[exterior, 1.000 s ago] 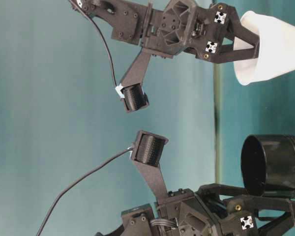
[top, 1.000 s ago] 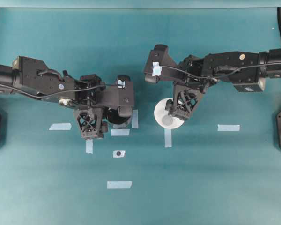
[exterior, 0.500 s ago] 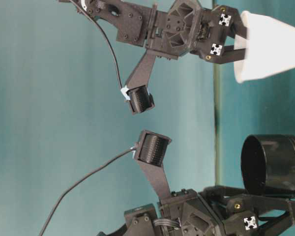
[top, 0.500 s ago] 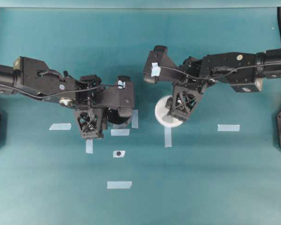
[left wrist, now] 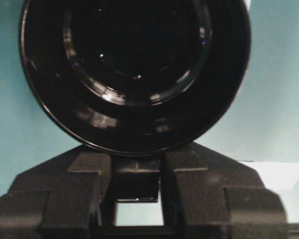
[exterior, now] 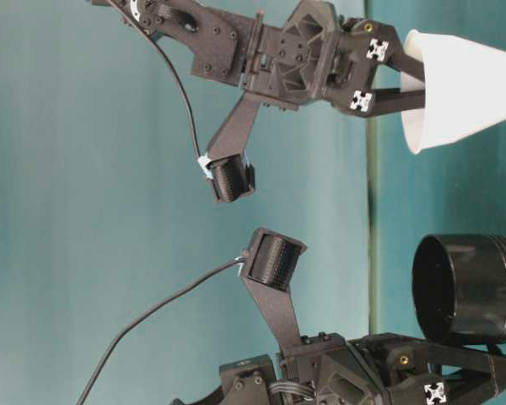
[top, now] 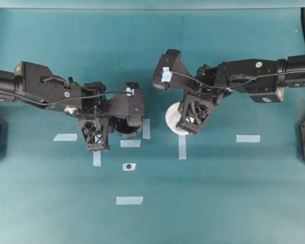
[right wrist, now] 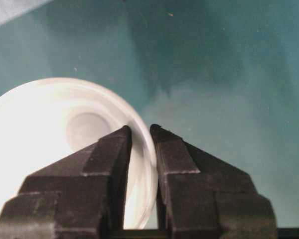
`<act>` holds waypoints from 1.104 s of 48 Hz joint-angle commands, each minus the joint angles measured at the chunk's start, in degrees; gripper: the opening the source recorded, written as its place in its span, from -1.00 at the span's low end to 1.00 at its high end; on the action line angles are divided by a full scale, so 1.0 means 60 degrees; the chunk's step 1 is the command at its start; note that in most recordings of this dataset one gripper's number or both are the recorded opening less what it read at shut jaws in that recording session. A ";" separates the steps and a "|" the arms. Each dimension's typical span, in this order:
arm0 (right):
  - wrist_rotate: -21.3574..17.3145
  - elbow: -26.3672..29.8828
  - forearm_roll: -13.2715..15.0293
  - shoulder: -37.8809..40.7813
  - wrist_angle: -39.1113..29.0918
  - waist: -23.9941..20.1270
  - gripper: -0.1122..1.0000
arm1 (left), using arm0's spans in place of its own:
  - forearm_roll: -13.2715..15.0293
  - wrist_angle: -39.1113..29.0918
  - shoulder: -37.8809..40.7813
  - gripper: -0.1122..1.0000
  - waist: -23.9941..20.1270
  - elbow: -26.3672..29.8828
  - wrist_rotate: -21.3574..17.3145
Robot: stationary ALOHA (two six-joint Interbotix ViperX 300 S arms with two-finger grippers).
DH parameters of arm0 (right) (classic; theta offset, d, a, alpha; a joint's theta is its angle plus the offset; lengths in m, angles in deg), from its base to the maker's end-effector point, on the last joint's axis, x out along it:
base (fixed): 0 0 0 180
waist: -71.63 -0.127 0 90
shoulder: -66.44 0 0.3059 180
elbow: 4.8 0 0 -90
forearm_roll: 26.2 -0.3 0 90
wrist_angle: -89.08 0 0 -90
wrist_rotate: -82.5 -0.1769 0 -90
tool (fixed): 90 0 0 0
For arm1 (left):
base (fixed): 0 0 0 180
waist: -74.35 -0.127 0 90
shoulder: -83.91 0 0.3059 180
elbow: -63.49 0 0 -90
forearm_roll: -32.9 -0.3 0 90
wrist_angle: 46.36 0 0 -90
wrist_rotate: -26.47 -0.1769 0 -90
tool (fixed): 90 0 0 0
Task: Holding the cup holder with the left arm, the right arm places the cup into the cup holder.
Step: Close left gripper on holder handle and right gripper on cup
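The teal table (top: pixel 218 203) lies open along its near half in the overhead view, bare but for pale tape strips (top: pixel 129 200) and one small taped dark dot (top: pixel 128 166); black frame posts stand at the left and right edges; the two arms leave a clear gap between them at the middle.

The left gripper (left wrist: pixel 137 172) has its jaws drawn close on the small tab of the cup holder (left wrist: pixel 134 74), the tab pinched between the two fingers; the holder stands on the table just under the left arm (top: pixel 46 91).

The right gripper (right wrist: pixel 139 144) has its jaws nearly together over the rim wall of the cup (right wrist: pixel 55 149), one finger inside, one outside; the cup stands beneath the right arm (top: pixel 249 79), well apart from the holder.

No readable writing shows; only blue tape on each wrist and small white cross marks on the grippers in the table-level view.

The overhead view hides most of the holder under the arm; the table-level view shows its full glossy wall (exterior: pixel 472 287) and the cup's taper (exterior: pixel 468 89).
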 commanded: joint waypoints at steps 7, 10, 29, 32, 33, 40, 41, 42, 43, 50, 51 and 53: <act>-0.0337 0.0176 0.0029 -0.0542 0.0000 0.0015 -0.52 | -0.0029 0.0073 -0.0425 -0.38 -0.0044 0.0059 -0.0044; -0.0425 0.0176 0.0015 -0.0688 -0.0015 0.0000 -0.55 | -0.0029 0.0088 -0.0454 -0.38 -0.0029 0.0059 -0.0044; -0.1025 -0.0293 0.0015 -0.1436 0.0161 0.0015 -0.75 | -0.0029 0.0864 -0.0674 -0.38 -0.0029 -0.0205 -0.0015; -0.1099 -0.0410 0.0015 -0.1553 0.0176 0.0015 -0.75 | -0.0029 0.1025 -0.0732 -0.38 -0.0029 -0.0278 0.0000; -0.1113 -0.0439 0.0000 -0.1597 0.0190 0.0029 -0.75 | -0.0029 0.1084 -0.0747 -0.38 -0.0029 -0.0308 0.0000; -0.1318 -0.0601 0.0000 -0.1875 0.0264 0.0029 -0.75 | -0.0029 0.1611 -0.0908 -0.38 -0.0029 -0.0483 0.0000; -0.1348 -0.0615 0.0000 -0.1904 0.0293 0.0029 -0.75 | -0.0029 0.1699 -0.0923 -0.38 -0.0029 -0.0513 0.0000; -0.1392 -0.0615 0.0015 -0.1948 0.0308 0.0044 -0.75 | -0.0029 0.1772 -0.0937 -0.38 -0.0029 -0.0542 0.0000; -0.1436 -0.0630 0.0015 -0.1978 0.0337 0.0044 -0.75 | -0.0029 0.1875 -0.0967 -0.38 -0.0029 -0.0586 0.0015; -0.1655 -0.0703 0.0015 -0.2241 0.0542 0.0044 -0.75 | -0.0029 0.2168 -0.1011 -0.38 -0.0029 -0.0703 0.0015; -0.1670 -0.0718 0.0015 -0.2271 0.0542 0.0044 -0.75 | -0.0029 0.2212 -0.1011 -0.38 -0.0029 -0.0703 0.0015; -0.1670 -0.0732 0.0015 -0.2314 0.0557 0.0044 -0.75 | -0.0029 0.2285 -0.1011 -0.38 -0.0029 -0.0732 0.0015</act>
